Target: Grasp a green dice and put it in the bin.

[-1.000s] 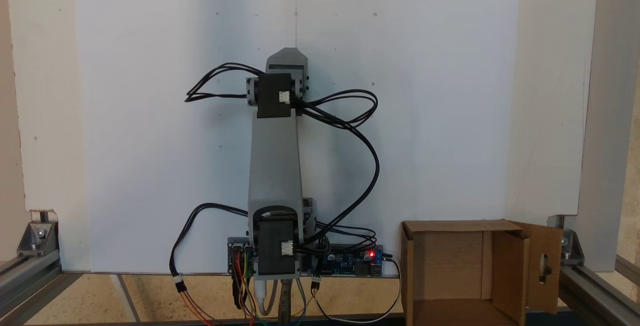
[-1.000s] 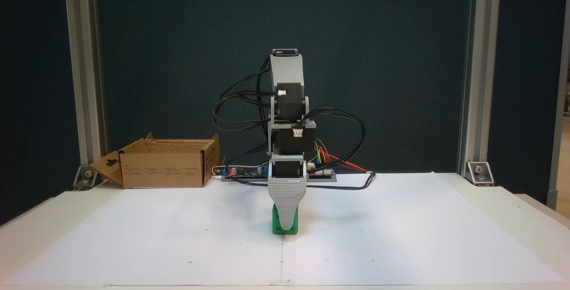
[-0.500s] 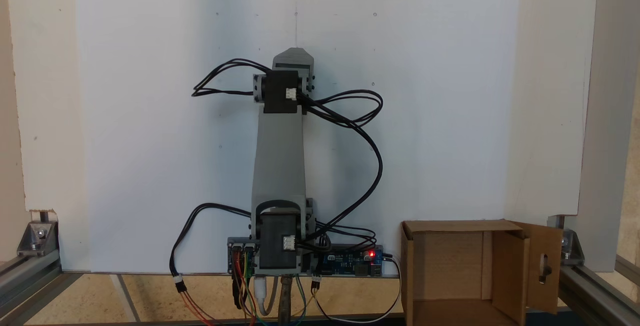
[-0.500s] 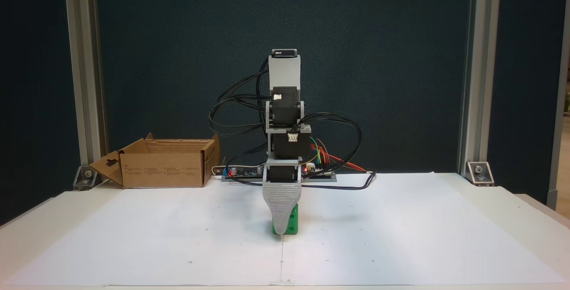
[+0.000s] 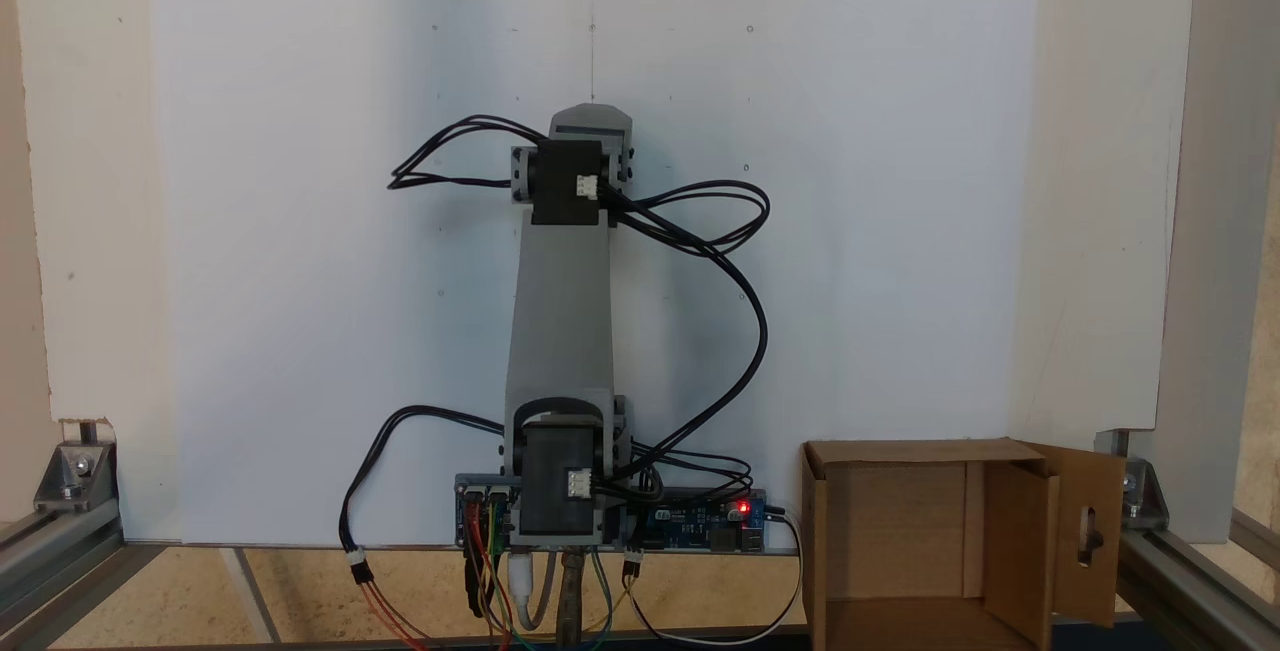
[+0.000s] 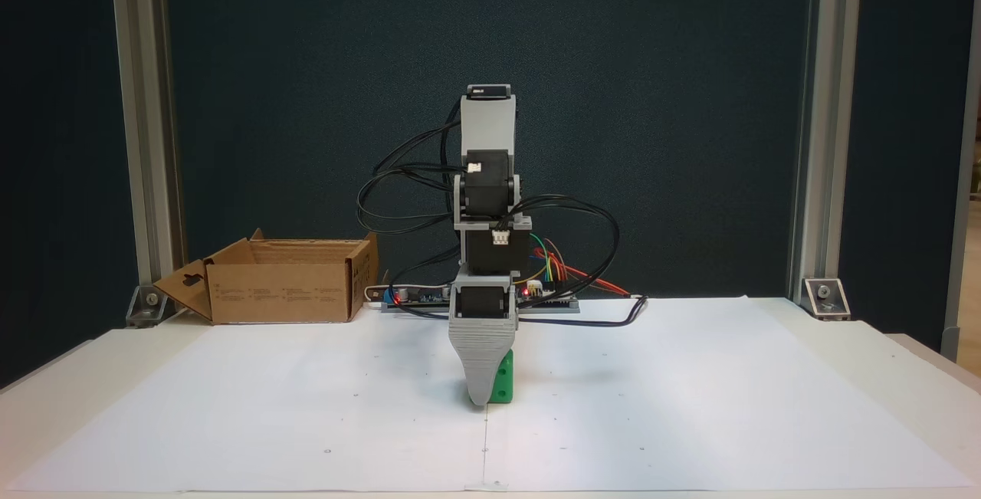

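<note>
Gripper (image 6: 480, 395) points straight down at the white paper sheet (image 6: 690, 407), its grey ribbed jaw covering the left part of the green dice (image 6: 503, 382); with one jaw behind the other, open or closed cannot be told. Well to the left at the table's back edge stands the bin (image 6: 280, 292), flaps open, nothing between. Black cables (image 6: 398, 192) loop around the arm.
</note>
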